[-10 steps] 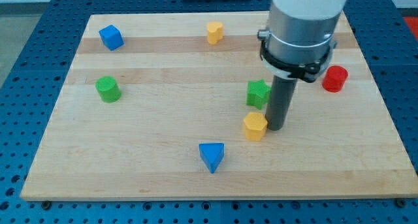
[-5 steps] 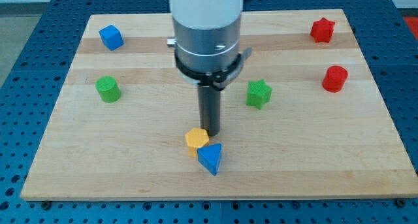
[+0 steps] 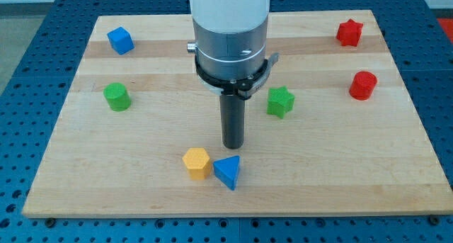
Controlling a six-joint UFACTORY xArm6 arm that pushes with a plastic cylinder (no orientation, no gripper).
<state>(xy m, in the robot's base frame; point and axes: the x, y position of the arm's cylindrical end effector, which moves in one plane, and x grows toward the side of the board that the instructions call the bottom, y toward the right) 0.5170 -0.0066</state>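
My tip (image 3: 233,146) rests on the wooden board (image 3: 141,172) near the middle, slightly toward the view's bottom. It touches no block. Nearest is the blue triangular block (image 3: 228,171), just below it with a small gap. The yellow hexagonal block (image 3: 196,162) sits to the left of the blue one, almost touching it, down-left of my tip. A green star block (image 3: 280,101) lies up-right of my tip.
A blue cube (image 3: 120,40) sits at the view's top left and a green cylinder (image 3: 116,96) at the left. A red star (image 3: 349,32) and a red cylinder (image 3: 362,84) are at the right. The arm's body hides the board's top middle.
The tip swept left from beside the green star, pushing the yellow hexagon down-left to beside the blue triangle, then drew back slightly up-right, leaving the yellow block apart from it.
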